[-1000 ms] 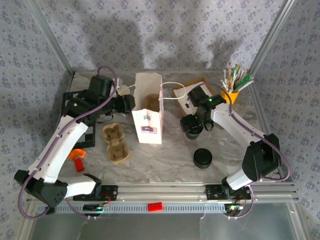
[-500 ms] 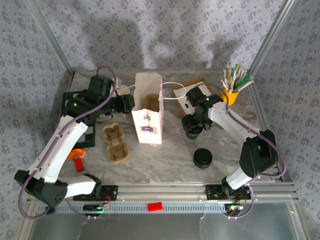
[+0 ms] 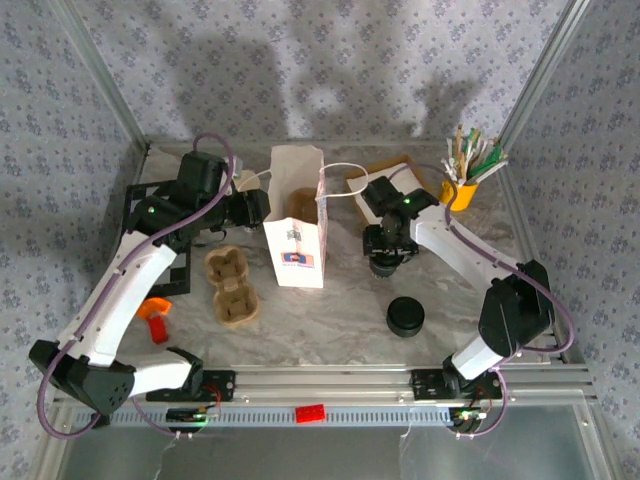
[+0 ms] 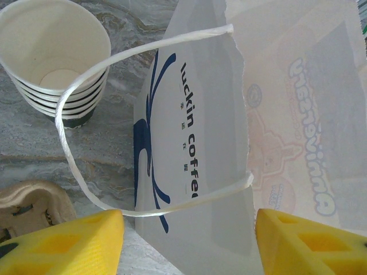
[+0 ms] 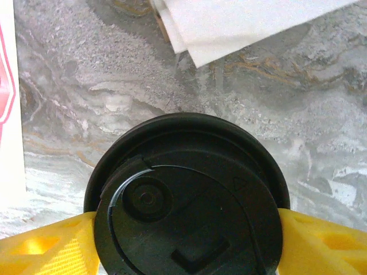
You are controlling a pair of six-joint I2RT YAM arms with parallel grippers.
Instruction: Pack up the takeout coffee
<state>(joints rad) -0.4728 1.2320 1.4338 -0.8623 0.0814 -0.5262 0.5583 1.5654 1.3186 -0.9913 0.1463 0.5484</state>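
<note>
The takeout coffee (image 3: 387, 264), a cup under a round black lid (image 5: 189, 195), stands on the marble table right of the white paper bag (image 3: 298, 240). My right gripper (image 3: 388, 250) is down over it. Both yellow fingers (image 5: 46, 249) are above the lid's rim, one on each side of its raised top. My left gripper (image 3: 258, 205) sits at the bag's left wall (image 4: 195, 114), jaws apart and the wall between them. The bag's string handle (image 4: 69, 154) loops over the left finger. The brown pulp tray (image 3: 230, 285) lies empty left of the bag.
A stack of lidless cups (image 4: 54, 63) stands by the bag's far left corner. A low stack of black lids (image 3: 405, 316) sits near the front right. White napkins (image 5: 241, 23) lie behind the cup. A yellow holder of stirrers (image 3: 462, 185) stands at back right, an orange piece (image 3: 155, 318) at front left.
My right gripper has shifted slightly left over the lidded cup and its jaws have narrowed onto it. The left arm and the bag have stayed put.
</note>
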